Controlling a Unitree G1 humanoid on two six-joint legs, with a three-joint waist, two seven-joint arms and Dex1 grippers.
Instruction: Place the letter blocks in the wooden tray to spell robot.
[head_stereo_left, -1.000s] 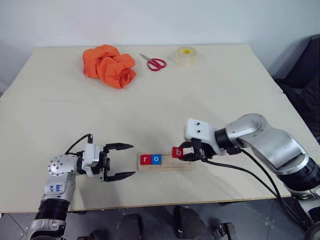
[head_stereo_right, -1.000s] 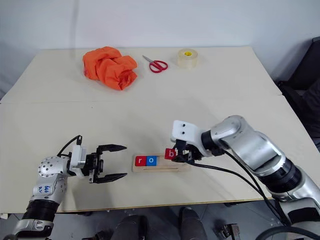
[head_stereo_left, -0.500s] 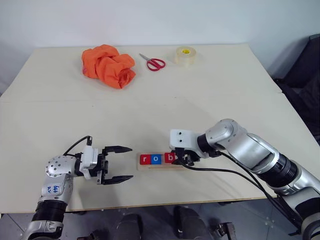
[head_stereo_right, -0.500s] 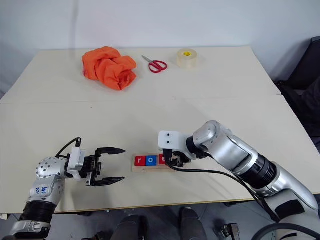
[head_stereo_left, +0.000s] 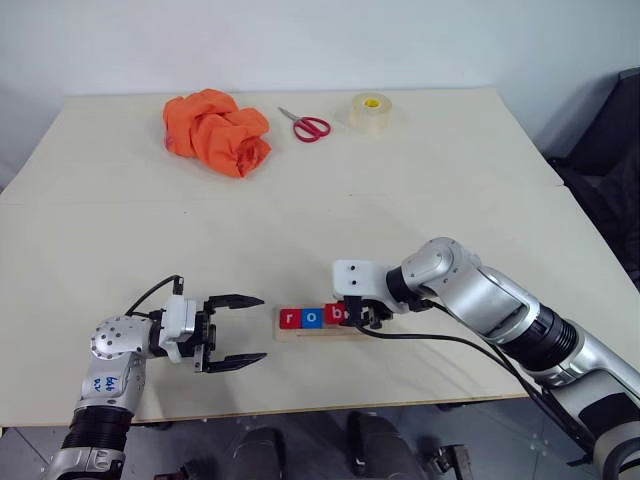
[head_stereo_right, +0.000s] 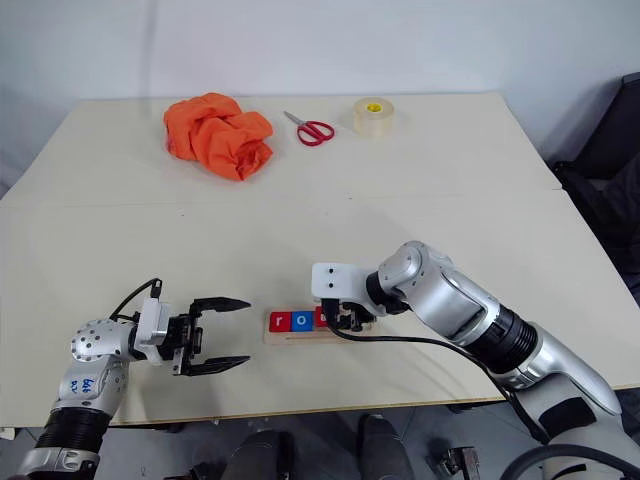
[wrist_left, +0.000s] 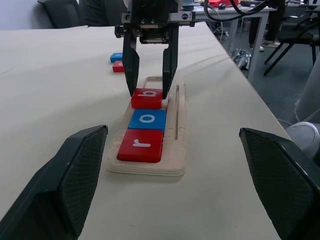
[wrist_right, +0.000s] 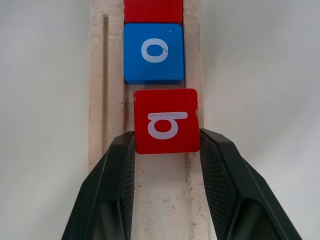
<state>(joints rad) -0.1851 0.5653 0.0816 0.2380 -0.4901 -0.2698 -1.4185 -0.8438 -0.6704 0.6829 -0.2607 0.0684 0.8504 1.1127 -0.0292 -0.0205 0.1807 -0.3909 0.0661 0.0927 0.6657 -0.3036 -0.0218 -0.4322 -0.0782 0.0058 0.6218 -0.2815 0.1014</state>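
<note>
The wooden tray (head_stereo_left: 368, 330) lies near the table's front edge. In its left end sit a red r block (head_stereo_left: 290, 319) and a blue o block (head_stereo_left: 312, 318). My right gripper (head_stereo_left: 354, 316) is shut on a red b block (wrist_right: 166, 120), one finger (wrist_right: 112, 190) on each side. It holds the block over the tray's third place, a small gap from the o. I cannot tell whether the b block rests on the tray floor. Two more blocks, one blue (wrist_left: 116, 57) and one red (wrist_left: 119, 66), lie on the table beyond the tray. My left gripper (head_stereo_left: 262, 326) stands open just left of the tray, holding nothing.
An orange cloth (head_stereo_left: 217, 130), red-handled scissors (head_stereo_left: 306, 125) and a roll of clear tape (head_stereo_left: 372, 111) lie at the table's far side. A black cable (head_stereo_left: 450, 340) trails from my right wrist across the table to the right of the tray.
My right gripper has carried the b block left and down, from the tray's right half to just beside the o block. The left gripper has stayed open in place.
</note>
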